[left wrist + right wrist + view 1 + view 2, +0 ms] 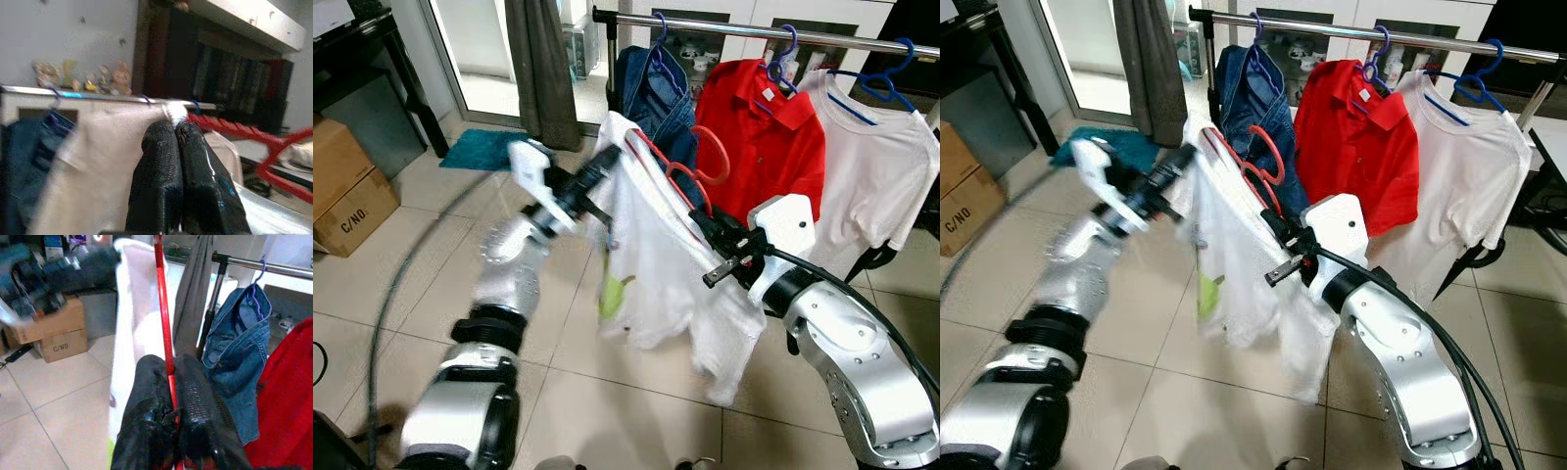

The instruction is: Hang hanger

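Red hanger [680, 171] carrying a white shirt [656, 264], held up in front of the clothes rail [724, 27] between both grippers, below the bar and not hooked on it. On the rail: denim jacket [651, 93], red polo [764, 137], white tee [871, 166], each on a blue hanger. Left gripper [607, 162] at the shirt's upper left corner; right gripper [705, 227] on the hanger's lower right arm. Cardboard box [347, 191] on the tiled floor at left. Left wrist view: fingers [161, 171] pressed together, pinching white cloth at the hanger's end. Right wrist view: fingers [195, 411] clamped on the red bar, shirt just beside, jacket behind.
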### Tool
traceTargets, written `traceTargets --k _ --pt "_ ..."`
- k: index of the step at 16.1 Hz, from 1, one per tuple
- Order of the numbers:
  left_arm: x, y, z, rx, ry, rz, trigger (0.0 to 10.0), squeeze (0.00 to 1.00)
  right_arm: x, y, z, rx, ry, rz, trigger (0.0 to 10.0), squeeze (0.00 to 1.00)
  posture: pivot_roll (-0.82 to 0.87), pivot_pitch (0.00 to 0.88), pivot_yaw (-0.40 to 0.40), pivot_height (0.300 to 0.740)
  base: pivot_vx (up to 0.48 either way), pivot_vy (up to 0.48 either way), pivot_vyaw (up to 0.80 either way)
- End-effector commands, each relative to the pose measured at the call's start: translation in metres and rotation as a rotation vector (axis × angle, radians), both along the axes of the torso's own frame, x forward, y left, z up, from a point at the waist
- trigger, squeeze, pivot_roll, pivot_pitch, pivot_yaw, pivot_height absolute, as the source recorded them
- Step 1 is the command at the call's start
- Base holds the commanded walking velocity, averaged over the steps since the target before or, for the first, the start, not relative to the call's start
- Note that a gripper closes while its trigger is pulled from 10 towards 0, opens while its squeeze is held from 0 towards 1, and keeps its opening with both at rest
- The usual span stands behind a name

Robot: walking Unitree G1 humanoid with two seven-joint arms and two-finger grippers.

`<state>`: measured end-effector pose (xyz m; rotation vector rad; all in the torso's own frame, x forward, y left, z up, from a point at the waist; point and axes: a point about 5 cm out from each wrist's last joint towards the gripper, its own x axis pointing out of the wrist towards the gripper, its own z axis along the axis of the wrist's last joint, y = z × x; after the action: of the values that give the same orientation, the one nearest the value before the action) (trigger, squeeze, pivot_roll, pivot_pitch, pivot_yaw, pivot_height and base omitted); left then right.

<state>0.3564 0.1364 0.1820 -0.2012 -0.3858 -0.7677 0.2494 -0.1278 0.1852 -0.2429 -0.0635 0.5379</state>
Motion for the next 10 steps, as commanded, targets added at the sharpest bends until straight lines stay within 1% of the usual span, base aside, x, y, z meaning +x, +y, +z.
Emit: traceTargets --k 1,4,5,6,7,8,9,10 --pt "0.0 0.007 0.011 -0.021 -0.042 0.02 0.0 0.0 0.001 -0.004 -0.003 -0.012 0.012 -0.019 0.0 0.0 -0.02 0.0 0.05 0.74 0.0 0.0 0.0" --pt "0.001 0.017 0.019 -0.01 -0.064 0.069 0.0 0.0 0.0 -0.005 -0.006 -0.022 0.021 -0.024 0.0 0.0 -0.02 0.0 0.052 0.74 0.0 0.0 0.0" --pt "0.008 0.032 0.031 0.007 -0.074 0.166 0.0 0.0 -0.001 -0.013 -0.01 -0.056 0.033 -0.026 0.0 0.0 -0.02 0.0 0.055 0.74 0.0 0.0 0.0" --pt "0.013 0.039 0.035 0.029 -0.069 0.215 0.0 0.0 -0.002 -0.018 -0.01 -0.068 0.034 -0.02 0.0 0.0 -0.02 0.0 0.055 0.74 0.0 0.0 0.0" --pt "0.015 0.041 0.037 0.051 -0.064 0.242 0.0 0.0 -0.003 -0.021 -0.01 -0.07 0.034 -0.008 0.0 0.0 -0.02 0.0 0.055 0.74 0.0 0.0 0.0" --pt "0.021 0.05 0.041 0.112 -0.046 0.317 0.0 0.0 -0.009 -0.026 -0.008 -0.068 0.031 0.057 0.0 0.0 -0.02 0.0 0.056 0.74 0.0 0.0 0.0" --pt "0.028 0.063 0.048 0.15 -0.027 0.412 0.0 0.0 -0.019 -0.031 -0.006 -0.045 0.043 0.134 0.0 0.0 -0.02 0.0 0.056 0.74 0.0 0.0 0.0" --pt "0.031 0.071 0.052 0.186 -0.012 0.468 0.0 0.0 -0.025 -0.034 -0.004 -0.001 0.058 0.187 0.0 0.0 -0.02 0.0 0.056 0.74 0.0 0.0 0.0"
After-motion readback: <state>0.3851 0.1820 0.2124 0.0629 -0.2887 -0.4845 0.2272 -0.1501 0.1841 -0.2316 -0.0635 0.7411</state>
